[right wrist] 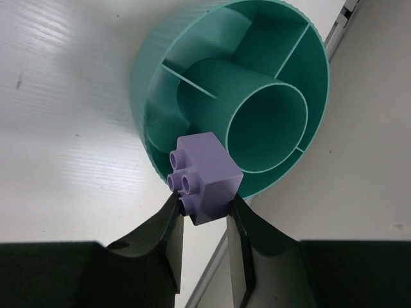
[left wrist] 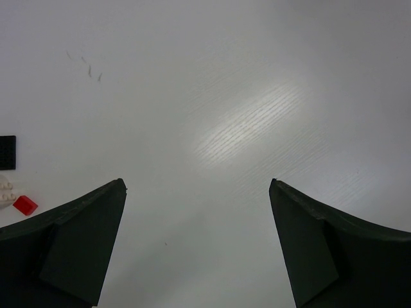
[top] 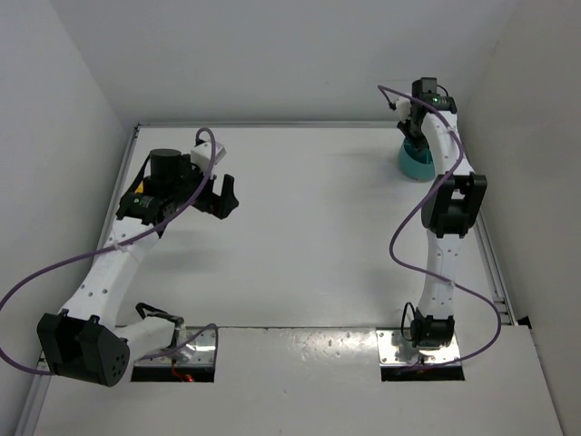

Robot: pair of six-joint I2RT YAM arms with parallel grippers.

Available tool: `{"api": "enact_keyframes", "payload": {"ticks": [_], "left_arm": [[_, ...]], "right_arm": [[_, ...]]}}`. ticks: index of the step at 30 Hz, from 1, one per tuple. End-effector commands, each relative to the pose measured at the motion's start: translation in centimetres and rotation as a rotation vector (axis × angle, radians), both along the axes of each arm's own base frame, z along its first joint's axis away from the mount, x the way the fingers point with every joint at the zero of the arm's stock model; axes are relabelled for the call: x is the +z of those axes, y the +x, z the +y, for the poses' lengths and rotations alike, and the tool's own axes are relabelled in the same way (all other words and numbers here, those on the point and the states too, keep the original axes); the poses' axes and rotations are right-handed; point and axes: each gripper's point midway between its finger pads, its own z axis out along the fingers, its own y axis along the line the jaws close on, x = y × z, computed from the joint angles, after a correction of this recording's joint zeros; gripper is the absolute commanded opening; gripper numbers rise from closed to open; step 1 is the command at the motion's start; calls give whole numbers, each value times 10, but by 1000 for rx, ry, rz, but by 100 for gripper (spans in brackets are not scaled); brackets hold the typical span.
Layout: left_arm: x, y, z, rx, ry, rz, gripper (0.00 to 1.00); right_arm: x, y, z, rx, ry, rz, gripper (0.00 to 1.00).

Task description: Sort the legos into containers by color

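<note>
My right gripper (right wrist: 202, 206) is shut on a purple lego brick (right wrist: 204, 174), studs facing left, and holds it just above the near rim of the round teal tub (right wrist: 212, 86). The tub's ring of compartments and its central tube look empty. In the top view the tub (top: 416, 163) stands at the far right under the right gripper (top: 413, 132). My left gripper (left wrist: 197, 186) is open and empty over bare table, at the far left in the top view (top: 222, 195). A black lego (left wrist: 7, 152), a white one (left wrist: 6, 190) and a red one (left wrist: 25, 205) lie left of it.
The tub stands close to the table's right edge rail (top: 495, 263) and the right wall. The back wall runs just behind it. A few small dark marks (left wrist: 90, 67) show on the table ahead of the left gripper.
</note>
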Motion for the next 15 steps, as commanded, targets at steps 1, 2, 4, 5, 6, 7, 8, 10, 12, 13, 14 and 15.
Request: {"api": "enact_keyframes", "payload": {"ticks": [1, 2, 4, 5, 6, 7, 8, 10, 12, 13, 14, 15], "left_arm": [[18, 7, 7, 30, -9, -41, 100], [18, 7, 7, 30, -9, -41, 100], [18, 7, 7, 30, -9, -41, 100], [18, 7, 7, 30, -9, -41, 100], [18, 7, 7, 30, -9, -41, 100], [18, 7, 7, 30, -9, -41, 100], [18, 7, 7, 30, -9, -41, 100], [17, 8, 8, 40, -4, -42, 100], [17, 8, 8, 40, -4, -42, 100], [17, 9, 10, 47, 1, -42, 100], [17, 9, 10, 47, 1, -42, 100], [17, 9, 10, 47, 1, -42, 100]], "right_arm": [[12, 12, -13, -18, -36, -57, 9], [13, 11, -14, -22, -44, -56, 12], [14, 13, -14, -23, -44, -65, 18], [9, 13, -14, -22, -44, -56, 20], [9, 13, -16, -27, -51, -56, 22], [9, 13, -16, -27, -52, -56, 25], [9, 13, -16, -27, -52, -56, 28], [9, 12, -21, -36, -52, -56, 33], [10, 14, -20, -32, -45, -65, 37], [10, 14, -20, -32, -44, -65, 41], [10, 14, -20, -32, -44, -65, 42], [10, 14, -20, -32, -44, -65, 44]]}}
